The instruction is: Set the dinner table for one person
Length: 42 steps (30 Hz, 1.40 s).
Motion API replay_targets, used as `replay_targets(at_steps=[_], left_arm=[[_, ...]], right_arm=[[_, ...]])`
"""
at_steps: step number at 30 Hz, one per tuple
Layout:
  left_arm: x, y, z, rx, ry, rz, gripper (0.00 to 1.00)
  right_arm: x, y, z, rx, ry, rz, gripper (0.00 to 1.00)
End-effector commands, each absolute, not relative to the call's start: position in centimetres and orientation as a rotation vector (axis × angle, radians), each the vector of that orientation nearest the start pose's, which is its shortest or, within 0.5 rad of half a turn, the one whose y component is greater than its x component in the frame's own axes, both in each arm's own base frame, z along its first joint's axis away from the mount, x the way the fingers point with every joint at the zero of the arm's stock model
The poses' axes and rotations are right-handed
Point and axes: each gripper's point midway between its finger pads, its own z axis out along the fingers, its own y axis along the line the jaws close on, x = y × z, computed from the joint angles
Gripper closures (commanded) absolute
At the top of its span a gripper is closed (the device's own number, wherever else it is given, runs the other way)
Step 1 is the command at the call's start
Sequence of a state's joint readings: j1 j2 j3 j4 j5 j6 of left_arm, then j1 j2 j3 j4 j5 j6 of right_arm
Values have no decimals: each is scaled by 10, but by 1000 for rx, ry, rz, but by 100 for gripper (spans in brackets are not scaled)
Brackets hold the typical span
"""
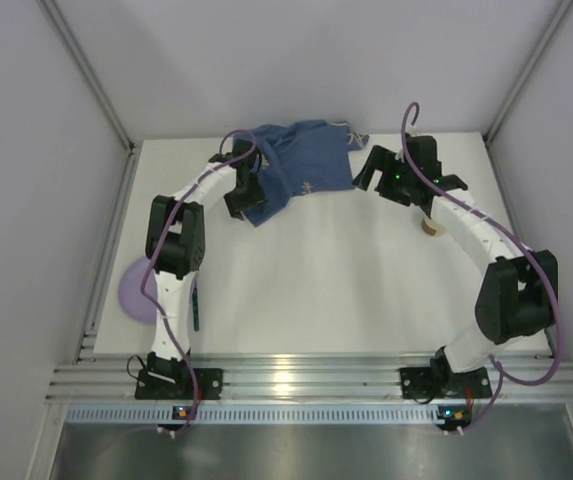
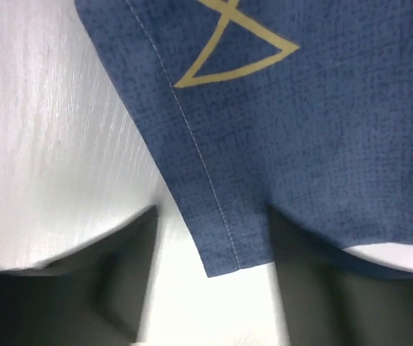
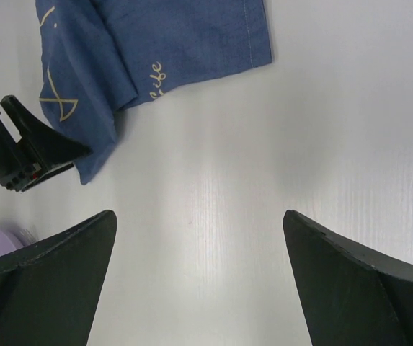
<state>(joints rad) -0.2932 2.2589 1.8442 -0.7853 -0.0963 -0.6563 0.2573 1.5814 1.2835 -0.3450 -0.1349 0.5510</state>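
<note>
Counter [image 1: 346, 290] under both arms, blue cloth [image 1: 296, 170] bunched at its far middle.
Left jaws gape astride the cloth's hemmed corner: close squarely on it before pulling flat. Right jaws spread wide, empty, over bare counter.

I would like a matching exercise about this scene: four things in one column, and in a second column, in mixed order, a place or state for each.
Things:
A. cloth
B. plate
C. left gripper
D. right gripper

Places or states:
1. open, over bare table
2. purple, beside the left arm
3. blue, at the far side
4. open around a cloth corner

Pairs: A-3, B-2, C-4, D-1.
</note>
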Motion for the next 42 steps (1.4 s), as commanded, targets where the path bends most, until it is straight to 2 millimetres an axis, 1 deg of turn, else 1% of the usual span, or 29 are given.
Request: replay_targets(at_steps=[1,2,3,4,5,6,8,10,11,12,13,14,15,16,17,18,20,21,25,32,33,34,35,36,37,38,40,41,42], left_arm=[[448,-159,-12,-518,2855,-58,48],[446,-161,-23,-513,2877,-50,57],[445,-164,-26,-506,2886,-57,66],[443,-167,-31,-505,2901,-64,83],[442,-167,-33,-505,2909,-66,93],[441,-167,-34,-508,2910,-60,100],[439,-161,-30,-501,2902,-25,100],[431,-153,-29,-485,2906,13,100],[431,-152,-17,-475,2885,10,100],[429,-147,-14,-465,2879,33,100],[418,-142,-16,-464,2894,58,100],[419,-140,-4,-457,2867,50,100],[415,-138,-2,-453,2868,56,100],[408,-135,-3,-449,2880,63,100],[406,-136,1,-444,2876,52,100],[404,-136,0,-430,2886,42,100],[399,-134,1,-421,2897,50,100],[397,-134,0,-419,2901,55,100],[393,-128,4,-403,2899,89,100],[391,-123,4,-368,2908,118,100],[393,-123,5,-366,2905,113,100],[394,-122,5,-366,2907,113,100],[395,-122,6,-361,2906,115,100],[397,-122,7,-359,2904,111,100],[397,-121,6,-357,2906,113,100],[398,-122,7,-357,2905,110,100],[399,-121,6,-359,2907,107,100],[399,-121,6,-359,2909,106,100],[399,-120,6,-359,2911,110,100]], right_arm=[[426,165,204,212,2225,611,0],[428,166,204,211,2225,612,0],[433,168,205,206,2222,612,0],[439,169,211,205,2208,615,0],[441,170,203,207,2227,612,0],[450,173,197,204,2238,612,0],[460,179,188,195,2261,626,0],[478,188,167,203,2311,639,0],[488,192,171,201,2316,649,0],[495,194,139,223,2385,630,0],[501,196,131,231,2406,627,0],[510,199,133,235,2407,633,0],[515,200,107,255,2458,615,0],[519,200,98,272,2476,603,0],[528,198,98,292,2468,576,0],[527,196,75,324,2519,548,0],[533,195,66,353,2525,520,0],[533,195,51,371,2555,506,0],[534,184,30,433,2588,423,3],[540,192,8,468,2627,377,8],[540,195,6,460,2634,366,11],[548,196,14,450,2612,352,21],[543,195,3,445,2649,322,24],[543,196,3,443,2653,313,28],[549,197,8,436,2638,315,40],[546,197,1,420,2660,302,47],[547,198,-1,407,2666,295,60],[547,199,-2,399,2667,294,79],[547,199,-2,397,2666,294,88]])
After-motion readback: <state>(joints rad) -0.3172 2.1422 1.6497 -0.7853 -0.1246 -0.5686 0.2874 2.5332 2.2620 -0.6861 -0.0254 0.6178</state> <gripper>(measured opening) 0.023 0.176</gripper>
